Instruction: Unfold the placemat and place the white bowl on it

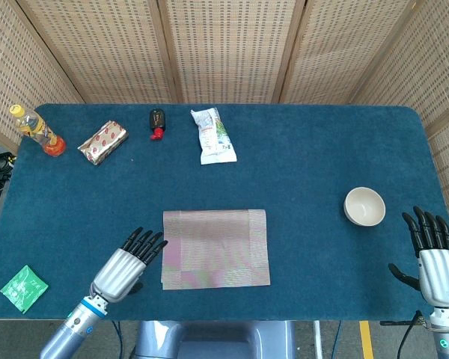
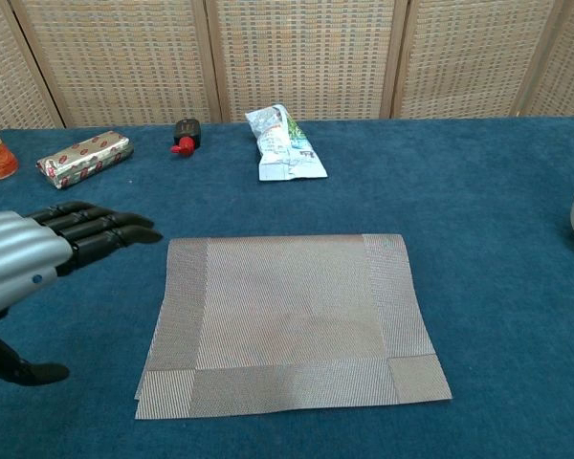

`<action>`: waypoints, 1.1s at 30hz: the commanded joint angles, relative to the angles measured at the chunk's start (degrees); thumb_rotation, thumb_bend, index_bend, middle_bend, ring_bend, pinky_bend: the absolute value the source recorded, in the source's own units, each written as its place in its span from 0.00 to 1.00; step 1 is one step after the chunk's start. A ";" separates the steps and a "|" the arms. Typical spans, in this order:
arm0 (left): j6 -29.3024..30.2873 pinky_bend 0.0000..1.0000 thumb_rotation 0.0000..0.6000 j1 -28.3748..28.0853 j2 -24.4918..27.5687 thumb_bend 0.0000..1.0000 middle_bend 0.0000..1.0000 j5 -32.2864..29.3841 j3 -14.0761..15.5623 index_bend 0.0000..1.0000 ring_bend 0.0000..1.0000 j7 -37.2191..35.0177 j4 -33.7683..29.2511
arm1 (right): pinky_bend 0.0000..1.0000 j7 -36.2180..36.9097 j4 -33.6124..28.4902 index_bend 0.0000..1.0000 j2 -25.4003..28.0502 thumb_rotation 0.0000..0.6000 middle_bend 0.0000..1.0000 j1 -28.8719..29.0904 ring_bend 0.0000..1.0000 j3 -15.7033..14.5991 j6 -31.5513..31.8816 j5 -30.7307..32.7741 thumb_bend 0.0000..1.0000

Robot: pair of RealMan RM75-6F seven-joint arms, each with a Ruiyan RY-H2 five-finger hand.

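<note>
Placemat (image 1: 215,248) found still folded, lying flat near middle of front edge of blue table (image 1: 307,157). White bowl (image 1: 364,206) standing upright near right edge, well apart from placemat. Left hand (image 1: 127,264) observed just beside placemat's left edge, fingers (image 2: 105,228) extended and apart, thumb out, holding nothing. Right hand (image 1: 434,256) noted at front right corner, near bowl but not touching, fingers straight and spread, holding nothing. Along back edge: orange bottle (image 1: 37,131) at left corner, then foil-wrapped bar (image 1: 102,142), small black and red item (image 1: 157,123), white snack packet (image 1: 213,135). Green sachet (image 1: 24,288) at front left corner.
</note>
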 commanded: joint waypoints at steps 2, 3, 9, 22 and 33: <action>-1.10 0.00 1.00 -0.29 -3.11 0.03 0.00 -0.34 1.22 0.00 0.00 2.86 1.34 | 0.00 0.02 -0.15 0.11 0.05 1.00 0.00 -0.18 0.00 0.12 0.10 -0.09 0.14; -1.60 0.00 1.00 -0.37 -3.96 0.03 0.00 -0.23 1.77 0.00 0.00 3.84 2.17 | 0.00 0.25 -0.25 0.11 0.11 1.00 0.00 -0.25 0.00 0.27 0.23 -0.05 0.14; -1.72 0.00 1.00 -0.10 -6.83 0.03 0.00 -1.00 2.51 0.00 0.00 5.01 5.48 | 0.00 0.80 -0.32 0.11 0.35 1.00 0.00 -0.40 0.00 0.51 -0.01 0.04 0.14; -2.20 0.00 1.00 -0.88 -10.16 0.03 0.00 -2.66 2.12 0.00 0.00 3.90 10.25 | 0.00 1.10 -0.45 0.11 0.42 1.00 0.00 -0.62 0.00 0.79 -0.30 -0.19 0.14; -1.99 0.00 1.00 -1.60 -13.55 0.03 0.00 -3.27 1.60 0.00 0.00 5.68 12.48 | 0.00 1.88 -0.41 0.11 0.63 1.00 0.00 -0.72 0.00 1.17 -0.61 0.10 0.14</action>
